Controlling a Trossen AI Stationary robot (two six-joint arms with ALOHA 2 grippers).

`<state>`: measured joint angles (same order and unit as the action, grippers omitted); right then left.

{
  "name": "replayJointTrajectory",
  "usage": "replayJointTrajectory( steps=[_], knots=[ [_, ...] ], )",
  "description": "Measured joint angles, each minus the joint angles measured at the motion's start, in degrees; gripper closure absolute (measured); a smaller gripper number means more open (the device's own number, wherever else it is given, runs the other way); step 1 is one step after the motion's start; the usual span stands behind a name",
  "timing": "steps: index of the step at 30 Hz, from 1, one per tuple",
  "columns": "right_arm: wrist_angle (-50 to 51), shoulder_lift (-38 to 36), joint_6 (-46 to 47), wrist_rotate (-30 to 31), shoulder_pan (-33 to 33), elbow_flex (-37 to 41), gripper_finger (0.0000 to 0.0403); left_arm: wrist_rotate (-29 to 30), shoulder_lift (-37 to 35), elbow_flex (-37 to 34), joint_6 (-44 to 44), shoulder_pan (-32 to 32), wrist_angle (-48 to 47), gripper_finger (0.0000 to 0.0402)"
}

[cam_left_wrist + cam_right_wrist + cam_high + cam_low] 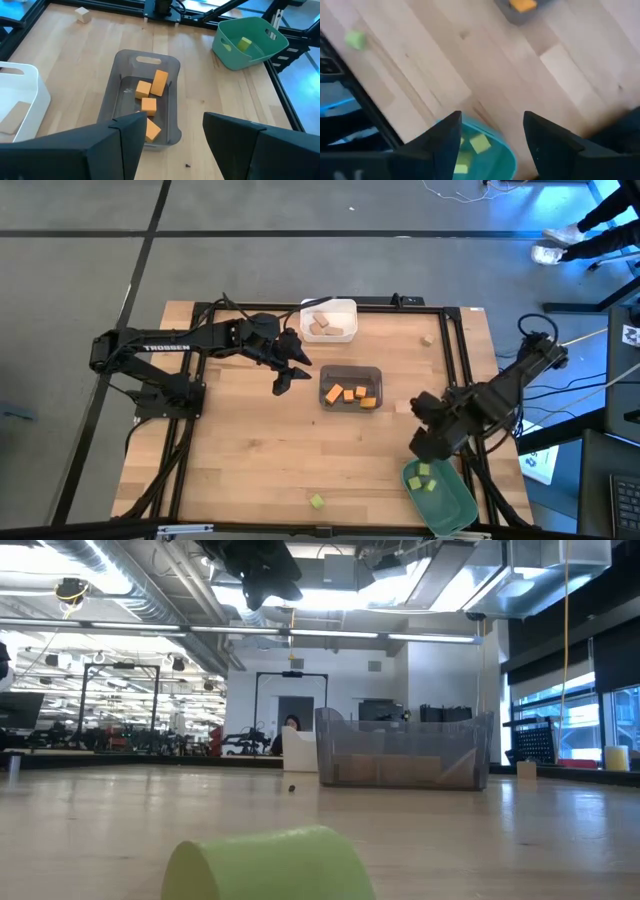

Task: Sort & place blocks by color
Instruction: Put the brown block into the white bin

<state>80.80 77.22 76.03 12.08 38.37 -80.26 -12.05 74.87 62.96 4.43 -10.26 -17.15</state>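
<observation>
Blocks are sitting mostly sorted, with two strays left out where either arm could fumble them.

Going from big to small: the right gripper [428, 442] is hanging spread and empty just above the green bin [445, 502], where green blocks [428, 477] are lying; the left gripper [291, 370] is hovering spread and empty beside the dark grey bin [350, 372], which is holding the orange blocks [349, 393]; the white bin [345, 307] is keeping the tan blocks [322, 326]. One loose green block [317, 501] is waiting near the table's front edge, and one loose tan block [427, 340] is lying by the far rail. Judging from this, a careless approach risks nudging the green one off the edge, or knocking a bin.
</observation>
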Motion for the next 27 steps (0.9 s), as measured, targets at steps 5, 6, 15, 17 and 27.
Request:
replayJointTrajectory(
  steps=[5, 6, 15, 17, 27],
  knots=[
    [4.6, -0.1, 4.7, 3.9, -4.5, -1.6, 0.0189, 0.0, 0.0, 0.0, 0.0, 0.0, -0.2, 0.0215],
    [6.6, -0.1, 5.2, 3.9, -6.3, -1.6, 0.0189, 0.0, 0.0, 0.0, 0.0, 0.0, -0.2, 0.0215],
    [9.1, -2.2, -0.5, 5.5, -28.5, 1.5, 0.0207, 0.0, 0.0, 0.0, -0.1, 0.0, -0.4, 0.0215],
    [9.2, -2.6, -5.8, 5.2, -33.8, 3.1, 0.021, 0.0, 0.0, 0.0, -0.3, 0.0, -0.4, 0.0215],
    [4.5, -3.1, -30.8, 4.3, -57.1, 15.0, 0.0214, 0.2, 0.0, 0.0, -0.5, 0.0, -0.3, 0.0215]
  ],
)
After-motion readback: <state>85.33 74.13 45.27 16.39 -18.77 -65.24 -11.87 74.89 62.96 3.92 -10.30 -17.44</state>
